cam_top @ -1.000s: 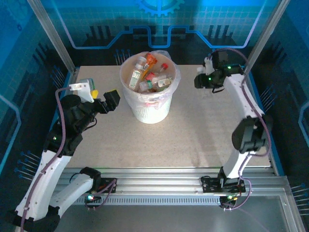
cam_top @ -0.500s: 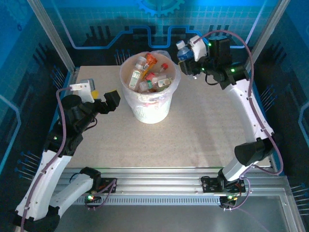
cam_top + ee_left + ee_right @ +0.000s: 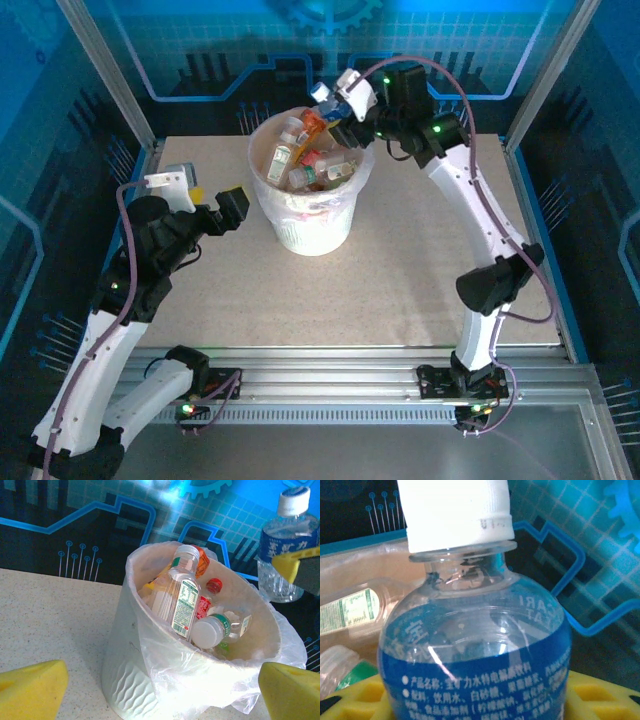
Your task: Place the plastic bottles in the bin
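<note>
**Right arm swings its bottle over to the bin's far rim**

Since a second ago the right arm has swept from the table's (image 3: 420, 270) far right corner across to the bin (image 3: 318, 228). The left arm has kept its place. The right claw (image 3: 338, 100) is clenched on the blue bottle (image 3: 324, 97), which hangs in the air at the bin's far rim with its white cap pointing up and away from the arm. From above I cannot tell whether it is over the opening or just beyond the rim.

The left claw (image 3: 232, 208) hangs released, jaws wide, just left of the bin and aimed at it, touching nothing.

The top view alone shows both arms and the bin standing at the far middle of the table, with a heap of bottles (image 3: 305, 160) inside.

The left wrist view looks into the bin (image 3: 131, 680) from the side. It shows the clear bag folded over the rim, a green-label bottle (image 3: 183, 598) leaning upright, a red cap (image 3: 214, 585) and a white-capped bottle (image 3: 210, 631) on its side. The blue bottle (image 3: 286, 550) is high at the right, beyond the rim, with a yellow pad across its body. That claw's own pads (image 3: 31, 689) sit wide apart in the lower corners.

The right wrist view gives the grip up close. The blue bottle (image 3: 475, 645) sits between yellow pads (image 3: 601, 696), its label printed in white characters, with part of the bin's contents behind it at the left.
</note>
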